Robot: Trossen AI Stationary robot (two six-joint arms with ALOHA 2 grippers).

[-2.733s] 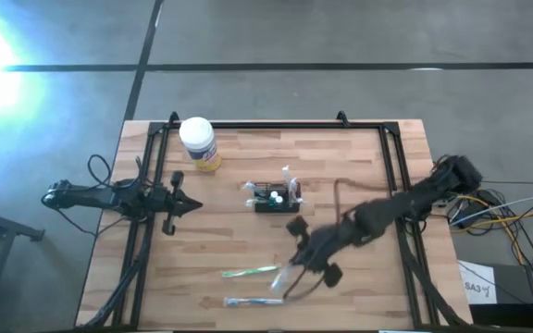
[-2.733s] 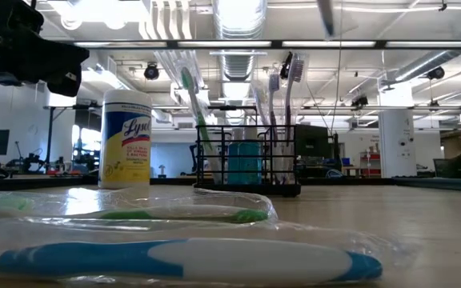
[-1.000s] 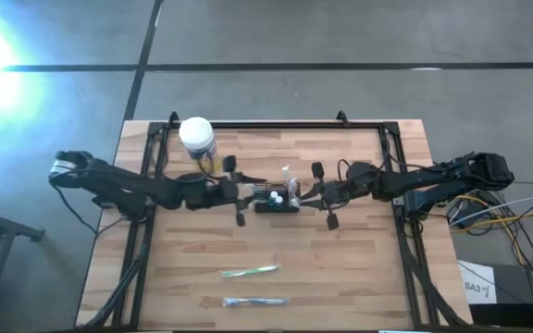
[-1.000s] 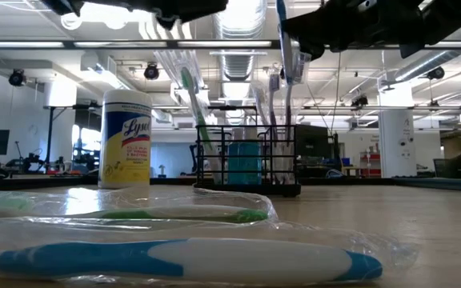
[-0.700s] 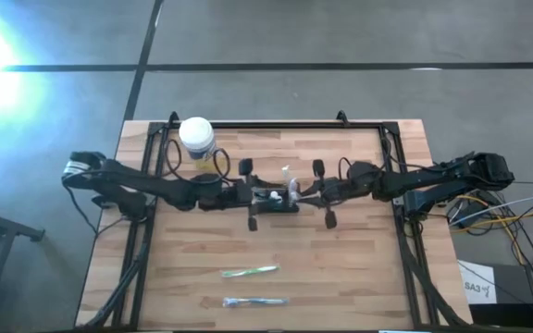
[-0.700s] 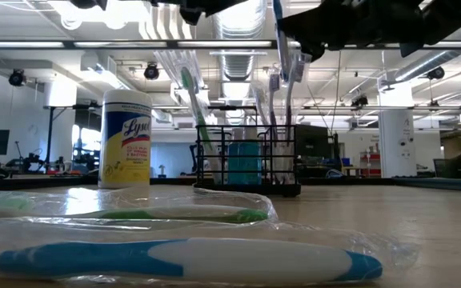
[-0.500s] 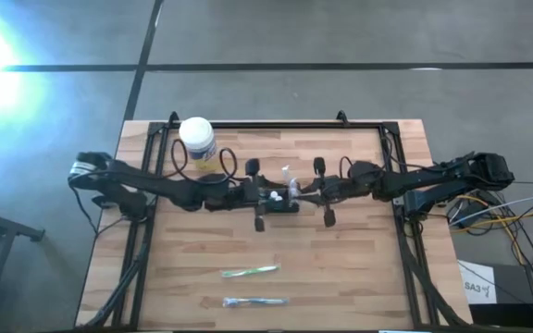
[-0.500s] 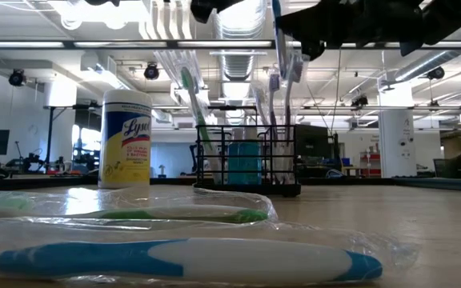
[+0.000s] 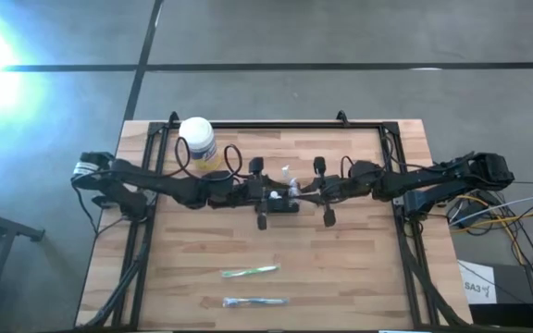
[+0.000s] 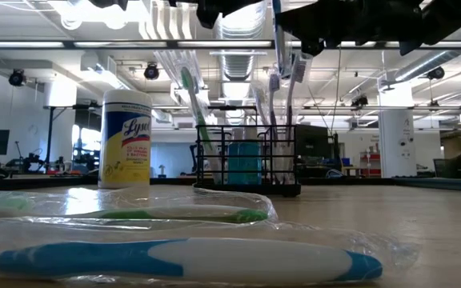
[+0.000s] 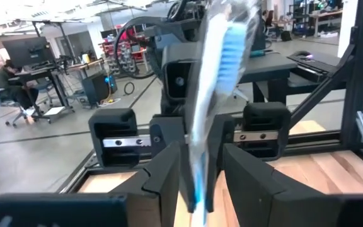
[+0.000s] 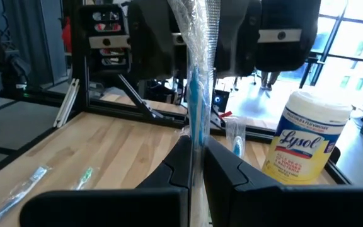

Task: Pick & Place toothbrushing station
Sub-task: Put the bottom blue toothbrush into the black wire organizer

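Note:
The toothbrushing station (image 9: 278, 206) (image 10: 246, 156), a black wire-mesh caddy holding several brushes, stands mid-table on its base. Above it my right gripper (image 9: 296, 192) (image 12: 197, 161) is shut on an upright blue toothbrush in clear wrap (image 12: 199, 75) (image 10: 278, 40). My left gripper (image 9: 266, 196) (image 11: 197, 173) faces it from the table's left. It is open, with one finger on either side of the same wrapped brush (image 11: 222, 57). My right gripper pinches the wrapped toothbrush's shaft (image 12: 197, 135) between its two fingers. The fingers lie level, coming from the table's right, across the brush. The brush stands upright, lifted clear above the caddy. My left gripper: I cannot tell whether its fingers (image 11: 169, 173) touch the wrap.
A white-lidded Lysol jar (image 9: 198, 141) (image 10: 126, 138) stands at the far left of the caddy. Two wrapped toothbrushes lie near the front edge, a green one (image 9: 250, 272) (image 10: 174, 214) and a blue one (image 9: 255, 302) (image 10: 190, 260). Black frame rails (image 9: 276, 124) border the table.
My left gripper has moved toward the table's right, over the caddy, until its fingers stand around the wrapped brush held by my right gripper. The brush has moved from nearer the table's front to above the caddy.

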